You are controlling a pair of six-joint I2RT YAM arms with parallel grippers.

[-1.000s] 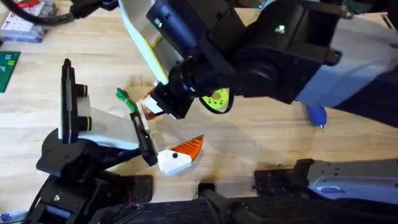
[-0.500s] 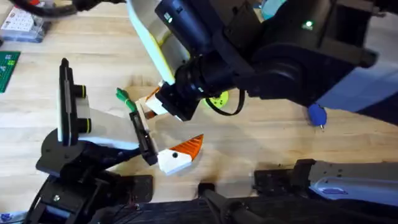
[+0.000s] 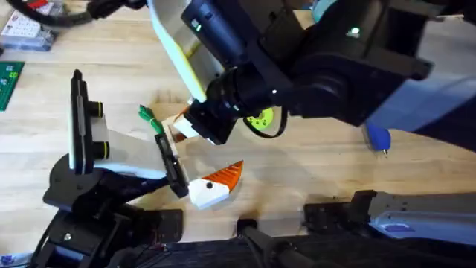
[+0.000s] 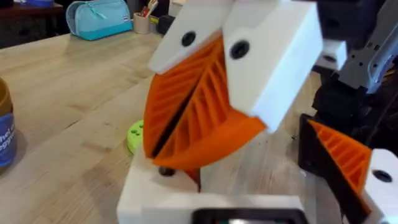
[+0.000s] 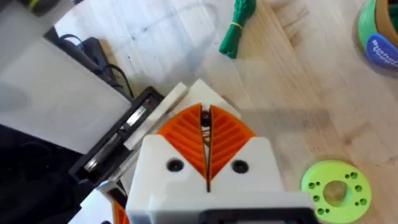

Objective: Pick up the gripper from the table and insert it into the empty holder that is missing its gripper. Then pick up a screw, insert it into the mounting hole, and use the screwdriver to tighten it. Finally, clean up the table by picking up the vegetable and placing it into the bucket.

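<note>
My right arm reaches across to the holder while the left one is held level, well above the tabletop.

My right gripper (image 5: 206,134) has its orange fingers (image 5: 227,134) pressed nearly together on a small dark piece I cannot identify, just beside the holder (image 3: 89,145) and its black plate (image 5: 118,140). The green vegetable (image 5: 236,25) lies beyond the fingertips; the lime-green disc (image 5: 333,185) sits off to one side. My left gripper (image 4: 186,127) shows its fingers (image 4: 205,99) wide open, empty. The holder's mounted gripper finger (image 3: 216,186) lies near its base; the blue screwdriver (image 3: 378,138) is well apart.
</note>
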